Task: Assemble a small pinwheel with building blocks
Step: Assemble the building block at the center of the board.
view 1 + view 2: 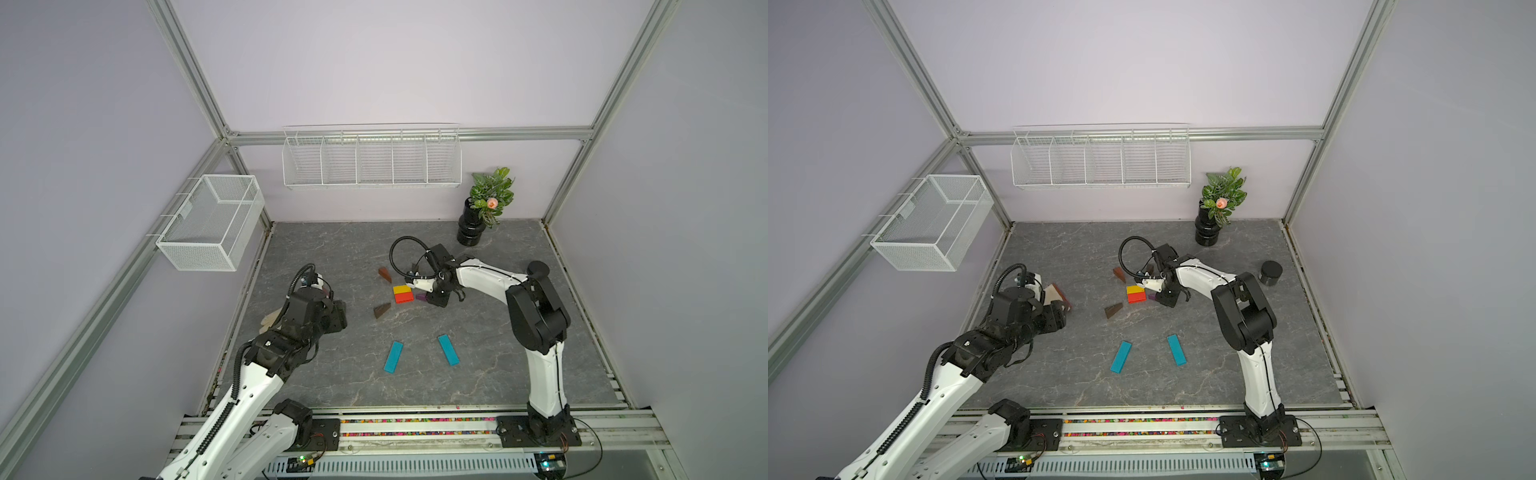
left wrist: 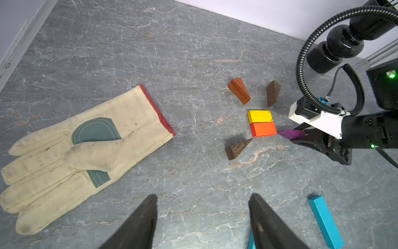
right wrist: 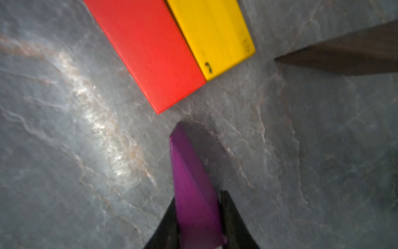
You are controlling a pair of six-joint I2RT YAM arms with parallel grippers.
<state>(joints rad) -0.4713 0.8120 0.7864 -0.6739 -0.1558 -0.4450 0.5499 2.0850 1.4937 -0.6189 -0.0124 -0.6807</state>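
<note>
Jaws of the right tool [image 3: 199, 198] are clamped on the thick end of the purple wedge [image 3: 189, 168]. Its thin tip points at the nearest corner of the red block [image 3: 148, 49], close, with a strip of bare counter [image 3: 64, 151] between them. The red block and the yellow block [image 3: 211, 32] lie flat with their long sides touching, making a square. Seen from above, with 12 o'clock at the back wall, the purple wedge is at 3 o'clock of that square. Apart from the square lie a reddish brown wedge [image 2: 239, 90] at 11 o'clock, a dark brown wedge [image 2: 273, 92] at 1 o'clock and another dark brown wedge [image 2: 237, 148] at 8 o'clock. One teal bar [image 1: 393, 356] lies loose at 6 o'clock and the other teal bar [image 1: 449, 350] at 5 o'clock, both well apart from the square. The left tool [image 2: 203, 196] hangs at 9 o'clock above the counter, its jaws spread with nothing between them, beside a beige glove [image 2: 86, 151]
</note>
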